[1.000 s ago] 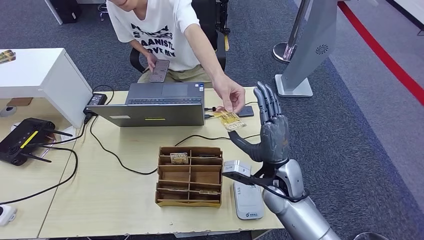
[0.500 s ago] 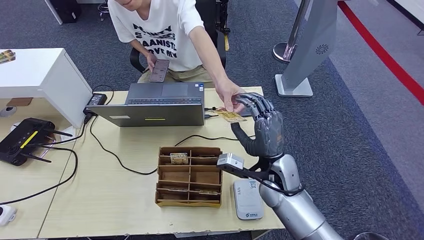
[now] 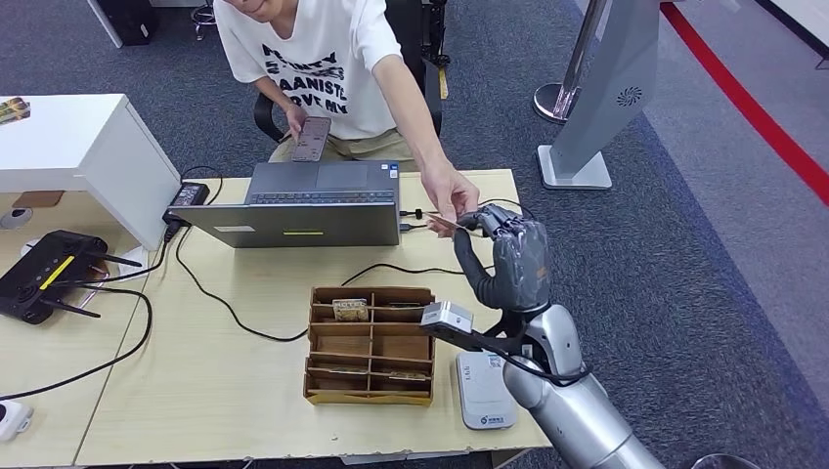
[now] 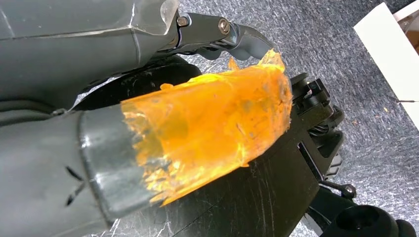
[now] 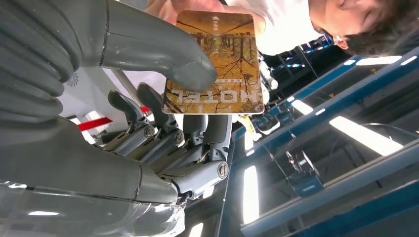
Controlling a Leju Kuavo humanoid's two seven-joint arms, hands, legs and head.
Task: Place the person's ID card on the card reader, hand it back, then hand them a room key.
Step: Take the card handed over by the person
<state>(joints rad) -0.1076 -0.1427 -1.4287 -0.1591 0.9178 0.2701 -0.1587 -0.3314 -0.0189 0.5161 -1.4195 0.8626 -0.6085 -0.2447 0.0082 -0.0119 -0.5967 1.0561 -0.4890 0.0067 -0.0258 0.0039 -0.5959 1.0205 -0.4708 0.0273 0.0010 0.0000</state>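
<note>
Pinching the card (image 5: 214, 64) between thumb and fingers, the right hand (image 3: 513, 264) meets the person's hand (image 3: 448, 200) over the far side of the desk (image 3: 235, 381), just right of the laptop (image 3: 303, 210). The person's fingers are on the card's other edge, so both hold it at once. In the right wrist view the thumb pad presses one face near its middle, with fingers behind the other face; the print reads HOTEL.

Card looks thin, stiff, light and smooth, so likely slippery, and a pinch could let it pivot or slide. A good hold is flat pads on both faces, in from the edge. It needs little force; bending seems unlikely, dropping is the main risk.

Left hand (image 4: 123, 148): close-up shows grey cover and an orange-taped part over grey carpet; cannot tell how its fingers lie.

Around: reader (image 3: 484, 391) lies flat at the near desk edge beside the robot's forearm, well apart from the card. Wooden tray (image 3: 371, 347) with compartments sits left of the reader, one card (image 3: 349, 309) in a far compartment. A black cable (image 3: 391, 269) runs between laptop and tray, under the path back to the reader. The person's other hand holds a phone (image 3: 312, 138). Router (image 3: 49, 274) sits far left.
</note>
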